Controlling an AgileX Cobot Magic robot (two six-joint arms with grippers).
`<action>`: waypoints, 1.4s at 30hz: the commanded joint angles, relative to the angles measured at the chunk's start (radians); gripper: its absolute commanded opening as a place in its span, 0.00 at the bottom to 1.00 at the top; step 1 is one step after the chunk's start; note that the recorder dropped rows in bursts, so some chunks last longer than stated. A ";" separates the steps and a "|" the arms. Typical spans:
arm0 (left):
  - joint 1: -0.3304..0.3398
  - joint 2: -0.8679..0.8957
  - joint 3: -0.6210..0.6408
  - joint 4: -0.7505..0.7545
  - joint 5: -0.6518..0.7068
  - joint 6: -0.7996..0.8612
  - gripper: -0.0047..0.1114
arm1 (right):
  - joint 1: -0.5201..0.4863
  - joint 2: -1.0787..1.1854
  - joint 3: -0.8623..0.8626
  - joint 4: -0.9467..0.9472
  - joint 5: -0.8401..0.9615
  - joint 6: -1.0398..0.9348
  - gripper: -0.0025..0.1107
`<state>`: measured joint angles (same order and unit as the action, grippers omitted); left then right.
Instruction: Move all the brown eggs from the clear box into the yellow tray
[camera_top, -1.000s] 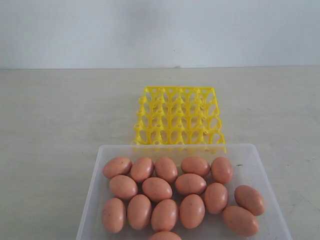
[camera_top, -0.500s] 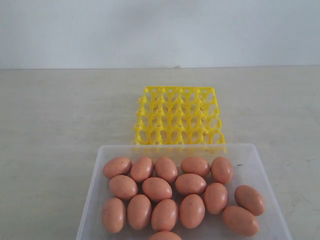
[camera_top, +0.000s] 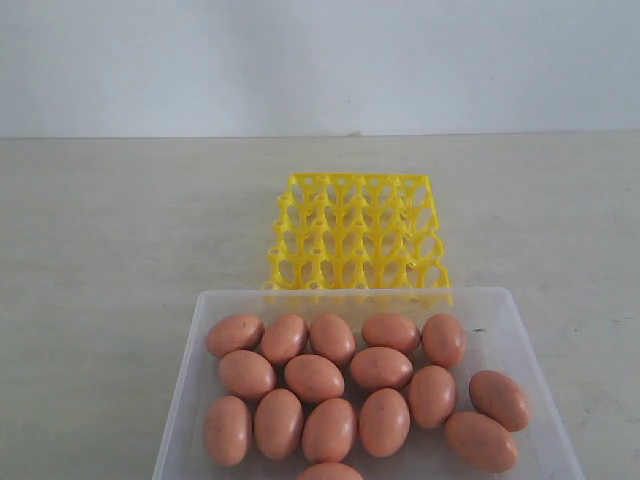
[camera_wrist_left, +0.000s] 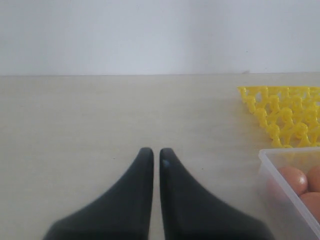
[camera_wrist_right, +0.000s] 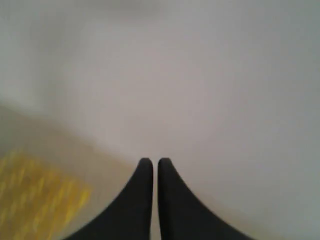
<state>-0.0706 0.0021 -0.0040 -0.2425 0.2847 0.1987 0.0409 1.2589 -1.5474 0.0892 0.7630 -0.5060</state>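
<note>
Several brown eggs (camera_top: 314, 378) lie close together in the clear box (camera_top: 192, 345) at the near edge of the exterior view. Just behind the box stands the yellow tray (camera_top: 355, 232), its cups holding nothing. Neither arm shows in the exterior view. My left gripper (camera_wrist_left: 156, 156) is shut with nothing in it, over bare table to the left of the box (camera_wrist_left: 280, 172); the tray (camera_wrist_left: 285, 112) and three eggs (camera_wrist_left: 292, 180) show beside it. My right gripper (camera_wrist_right: 151, 165) is shut and holds nothing, facing the pale wall, with the tray (camera_wrist_right: 35, 200) a yellow blur to one side.
A pale beige table (camera_top: 120, 230) carries everything and meets a plain grey-white wall (camera_top: 320, 60) at the back. Bare tabletop lies left and right of the tray and box.
</note>
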 joint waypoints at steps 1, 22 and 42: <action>-0.009 -0.002 0.004 -0.001 -0.001 0.004 0.08 | 0.004 0.268 -0.051 0.040 0.458 -0.007 0.02; -0.009 -0.002 0.004 -0.001 -0.001 0.004 0.08 | 0.441 0.358 0.364 -0.005 0.458 -0.159 0.51; -0.009 -0.002 0.004 -0.001 -0.001 0.004 0.08 | 0.479 0.358 0.523 -0.047 0.273 -0.130 0.51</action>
<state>-0.0706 0.0021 -0.0040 -0.2425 0.2847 0.1987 0.5190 1.6194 -1.0267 0.0389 1.0570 -0.6376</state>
